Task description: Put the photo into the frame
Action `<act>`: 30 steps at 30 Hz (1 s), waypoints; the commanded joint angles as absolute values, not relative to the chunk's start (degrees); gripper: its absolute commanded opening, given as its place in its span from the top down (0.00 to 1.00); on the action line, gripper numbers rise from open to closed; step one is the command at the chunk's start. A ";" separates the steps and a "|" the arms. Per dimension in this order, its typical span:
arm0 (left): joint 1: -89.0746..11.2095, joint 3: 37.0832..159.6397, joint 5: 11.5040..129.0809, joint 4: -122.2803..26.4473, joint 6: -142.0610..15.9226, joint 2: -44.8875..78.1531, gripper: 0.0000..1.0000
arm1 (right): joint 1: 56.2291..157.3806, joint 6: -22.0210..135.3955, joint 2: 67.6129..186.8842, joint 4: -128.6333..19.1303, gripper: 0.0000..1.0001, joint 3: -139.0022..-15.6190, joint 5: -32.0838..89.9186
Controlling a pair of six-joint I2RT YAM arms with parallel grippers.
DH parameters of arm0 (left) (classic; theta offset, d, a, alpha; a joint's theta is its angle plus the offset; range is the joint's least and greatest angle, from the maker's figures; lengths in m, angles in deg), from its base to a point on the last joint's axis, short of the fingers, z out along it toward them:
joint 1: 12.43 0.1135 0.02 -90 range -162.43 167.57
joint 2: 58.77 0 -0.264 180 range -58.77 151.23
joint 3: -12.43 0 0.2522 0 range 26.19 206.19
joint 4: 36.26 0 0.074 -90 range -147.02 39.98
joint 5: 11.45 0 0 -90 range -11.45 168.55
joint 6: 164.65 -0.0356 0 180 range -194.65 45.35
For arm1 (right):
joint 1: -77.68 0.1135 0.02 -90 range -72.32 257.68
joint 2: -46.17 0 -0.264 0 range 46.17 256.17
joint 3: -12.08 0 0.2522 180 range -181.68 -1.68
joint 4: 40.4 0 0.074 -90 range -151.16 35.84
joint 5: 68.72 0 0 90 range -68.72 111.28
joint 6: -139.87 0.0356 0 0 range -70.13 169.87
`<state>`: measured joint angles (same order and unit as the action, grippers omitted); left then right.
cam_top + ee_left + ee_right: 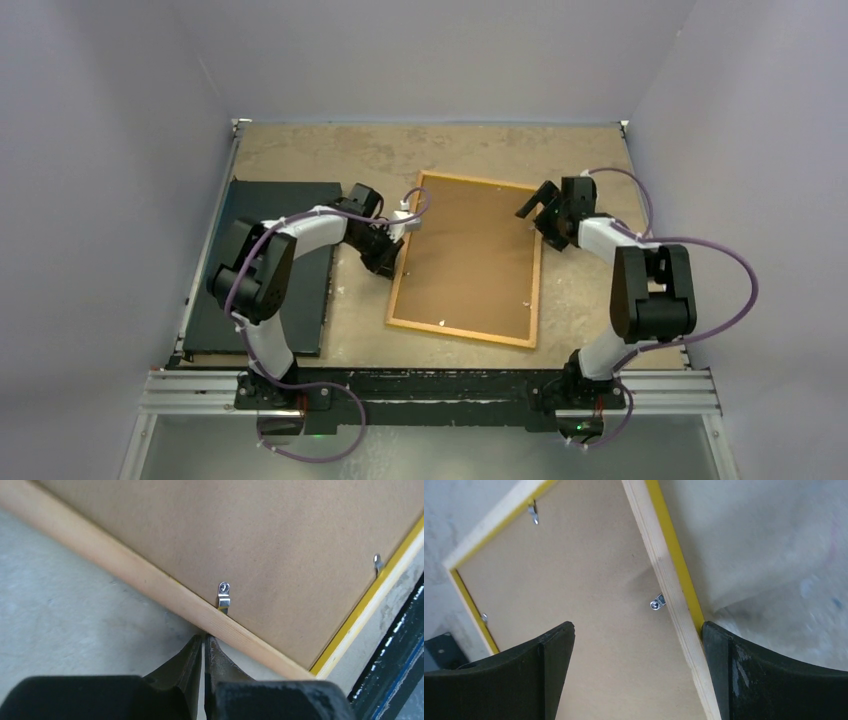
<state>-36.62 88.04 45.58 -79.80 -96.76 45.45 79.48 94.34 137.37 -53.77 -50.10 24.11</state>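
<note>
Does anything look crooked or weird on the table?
Yes. The frame lies back-side up and crooked, its sides slanted against the edges of the table. Only its brown backing board shows, not the glass side.

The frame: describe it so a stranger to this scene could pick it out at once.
On the sandy table, near its middle, lies the frame, brown backing up. Its thin yellow-orange border sets it apart from the black board at its left.
</note>
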 commanded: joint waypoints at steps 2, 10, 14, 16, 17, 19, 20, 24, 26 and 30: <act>-38.97 86.46 41.37 -81.73 -97.72 45.93 0.96 | 80.18 91.97 142.18 -52.61 0.01 -59.01 27.91; -33.97 89.09 37.99 -87.30 -98.57 42.46 0.94 | 81.26 89.25 132.71 -56.68 0.01 -60.27 16.55; -33.98 87.75 36.51 -85.57 -98.44 41.24 0.93 | 90.15 93.99 127.70 -56.52 0.02 -55.69 20.81; -34.14 86.65 36.79 -83.31 -97.73 41.28 0.93 | 96.71 98.84 127.22 -53.16 0.05 -51.71 24.47; -34.14 86.26 36.76 -82.43 -97.35 41.55 0.93 | 100.08 101.24 127.70 -51.53 0.05 -50.36 25.65; -34.08 85.55 36.15 -81.05 -96.98 41.87 0.93 | 106.84 105.36 130.11 -48.84 0.06 -48.99 27.72; -33.94 85.05 35.80 -80.11 -96.29 41.84 0.93 | 109.06 106.88 131.24 -47.50 0.06 -48.87 28.76; -32.27 84.44 31.36 -77.60 -92.56 41.75 0.92 | 114.49 110.70 134.67 -42.11 0.05 -49.04 31.64; -31.38 84.44 29.03 -76.72 -90.96 42.03 0.90 | 115.81 112.09 136.10 -38.89 0.05 -48.53 33.23; -30.29 84.99 24.53 -77.55 -90.45 42.88 0.84 | 118.45 115.12 138.79 -32.74 0.06 -46.73 35.99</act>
